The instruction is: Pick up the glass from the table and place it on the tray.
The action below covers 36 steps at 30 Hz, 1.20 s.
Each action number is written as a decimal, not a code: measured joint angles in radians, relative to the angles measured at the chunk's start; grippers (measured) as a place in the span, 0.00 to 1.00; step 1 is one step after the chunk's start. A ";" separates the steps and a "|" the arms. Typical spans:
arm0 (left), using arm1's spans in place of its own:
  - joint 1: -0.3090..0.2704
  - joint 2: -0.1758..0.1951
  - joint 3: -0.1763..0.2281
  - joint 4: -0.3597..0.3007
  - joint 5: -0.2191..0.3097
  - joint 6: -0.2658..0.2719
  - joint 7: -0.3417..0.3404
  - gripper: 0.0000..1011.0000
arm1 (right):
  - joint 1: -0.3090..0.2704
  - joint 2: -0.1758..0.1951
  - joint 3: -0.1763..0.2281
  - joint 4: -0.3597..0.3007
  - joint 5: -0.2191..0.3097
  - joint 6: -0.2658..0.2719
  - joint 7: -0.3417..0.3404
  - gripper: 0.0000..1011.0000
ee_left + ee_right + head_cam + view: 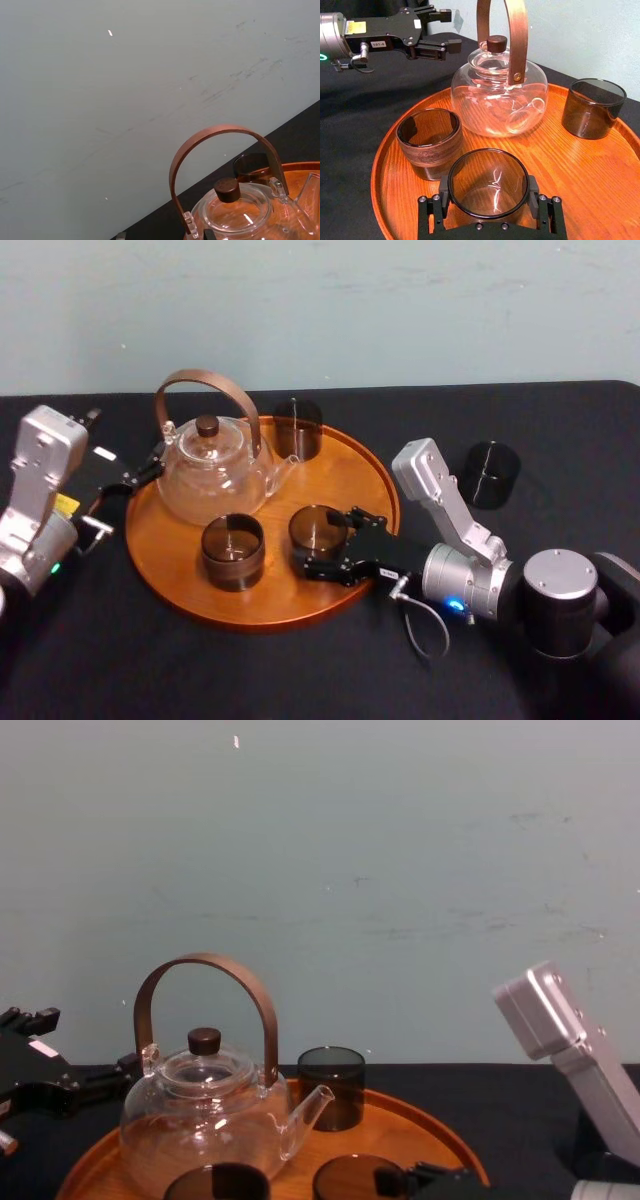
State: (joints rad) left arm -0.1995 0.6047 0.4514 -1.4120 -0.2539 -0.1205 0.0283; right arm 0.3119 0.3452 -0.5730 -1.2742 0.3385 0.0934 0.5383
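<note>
Smoky glass (pixel 487 182) stands on the tray (pixel 160 540), at its near right part, beside another dark cup (pixel 232 550). The right gripper (pixel 488 192) presses its fingers against both sides of this glass. The left gripper (pixel 148 468) waits with fingers apart and nothing between them at the left rim, near the teapot (pixel 210 470).

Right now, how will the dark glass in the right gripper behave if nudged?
Thin smooth walls: the glass is probably fragile and slippery in the right gripper. Short and wide, it probably won't tip on the tray. The left gripper hangs beside the tray.

Glass teapot (pixel 212 475) with bentwood handle stands beyond the right gripper (pixel 326 543), just beside the left gripper (pixel 150 468); pale wall (pixel 400 300) rises behind.
</note>
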 joint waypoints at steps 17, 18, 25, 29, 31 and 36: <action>0.000 0.000 0.000 0.000 0.000 0.000 0.000 0.99 | -0.001 0.004 0.004 -0.004 0.005 0.003 0.007 0.99; 0.000 0.000 0.000 0.000 0.000 0.000 0.000 0.99 | -0.002 0.005 0.005 -0.006 0.008 0.002 0.008 0.99; 0.000 0.000 0.000 0.000 0.000 0.000 0.000 0.99 | -0.025 0.031 0.022 -0.073 0.019 -0.002 0.005 0.99; 0.000 0.000 0.000 0.000 0.000 0.000 0.000 0.99 | -0.045 0.053 0.032 -0.128 0.019 -0.001 -0.007 0.99; 0.000 0.000 0.000 0.000 0.000 0.000 0.000 0.99 | -0.056 0.065 0.035 -0.155 0.018 0.001 -0.013 0.99; 0.000 0.000 0.000 0.000 0.000 0.000 0.000 0.99 | -0.078 0.086 0.045 -0.206 0.017 0.006 -0.026 0.99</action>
State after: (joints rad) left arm -0.1995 0.6047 0.4514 -1.4119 -0.2539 -0.1205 0.0283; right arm 0.2341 0.4314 -0.5285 -1.4803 0.3551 0.0991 0.5120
